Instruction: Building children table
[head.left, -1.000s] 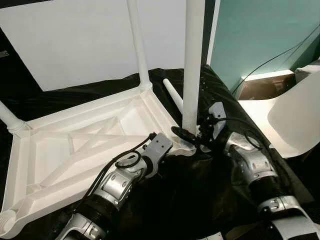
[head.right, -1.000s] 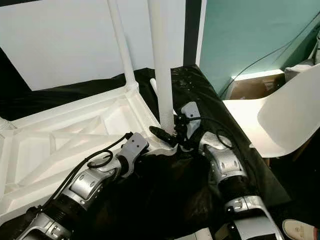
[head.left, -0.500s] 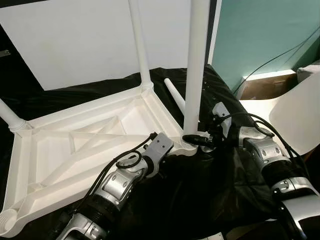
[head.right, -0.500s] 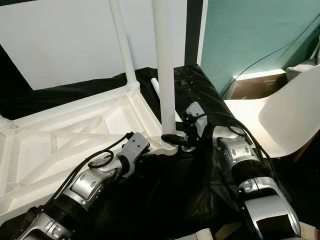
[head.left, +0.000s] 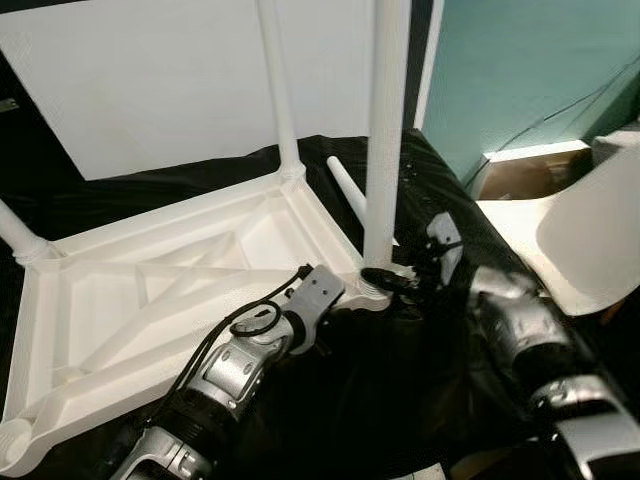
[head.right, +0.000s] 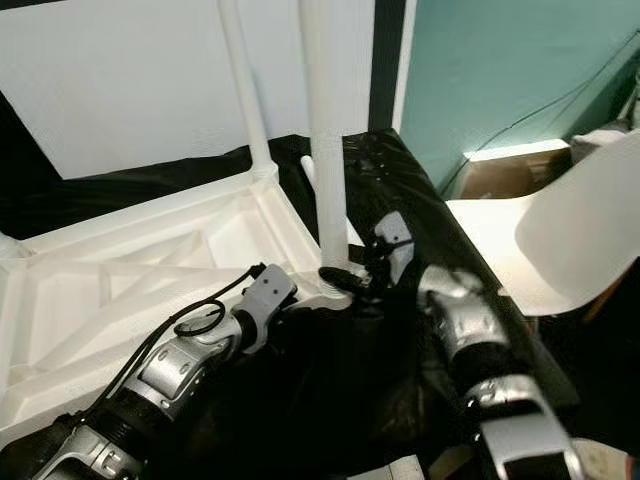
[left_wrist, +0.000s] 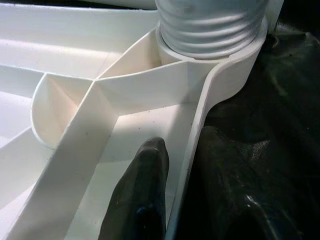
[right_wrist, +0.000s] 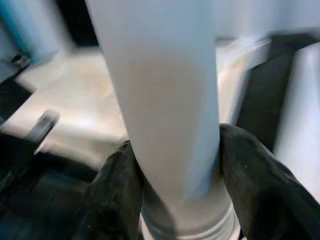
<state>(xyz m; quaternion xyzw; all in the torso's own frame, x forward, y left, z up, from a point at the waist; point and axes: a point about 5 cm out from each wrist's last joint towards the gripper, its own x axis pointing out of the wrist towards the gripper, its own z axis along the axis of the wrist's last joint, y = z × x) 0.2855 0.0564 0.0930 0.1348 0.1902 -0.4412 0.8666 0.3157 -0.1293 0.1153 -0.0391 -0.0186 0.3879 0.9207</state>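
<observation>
Right gripper (head.left: 385, 280) shifted, jaws still clamping table leg (head.left: 385, 130)

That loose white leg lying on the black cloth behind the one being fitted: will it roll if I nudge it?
Probably yes. The loose leg is a round, tapered tube, so it would likely roll in an arc. It looks like hollow plastic, so likely light and stiff. The wrinkled black cloth may slow it, and the upturned tabletop beside it could block rolling that way.
</observation>
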